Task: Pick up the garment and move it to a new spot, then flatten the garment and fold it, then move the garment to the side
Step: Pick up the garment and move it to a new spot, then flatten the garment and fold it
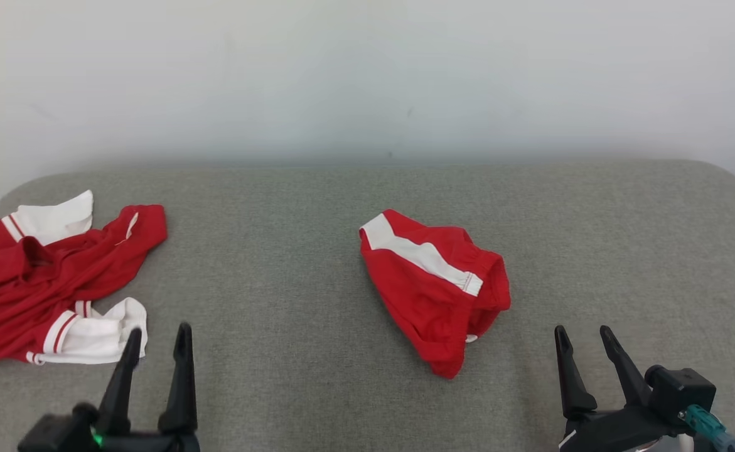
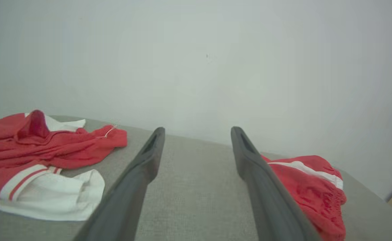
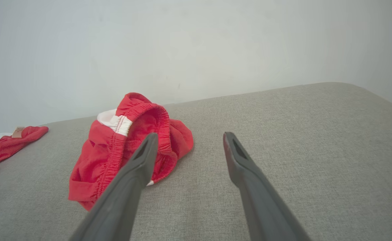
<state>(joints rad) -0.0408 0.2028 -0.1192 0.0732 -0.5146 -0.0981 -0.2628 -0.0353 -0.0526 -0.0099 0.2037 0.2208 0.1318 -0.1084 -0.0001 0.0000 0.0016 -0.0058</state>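
Red shorts [image 1: 436, 289] with a white side stripe lie crumpled on the grey cushioned surface [image 1: 292, 263], a little right of centre; the shorts [image 3: 129, 150] show their elastic waistband in the right wrist view, and the shorts [image 2: 311, 187] lie at the right in the left wrist view. My left gripper [image 1: 158, 339] stands open at the lower left, nothing between its fingers. My right gripper [image 1: 584, 339] is open at the lower right, just right of and nearer than the shorts, not touching them.
A red and white shirt [image 1: 47, 282] lies rumpled at the left edge of the surface, close to my left gripper; the same shirt [image 2: 38, 160] sits left in the left wrist view. A pale wall [image 1: 367, 75] rises behind the surface.
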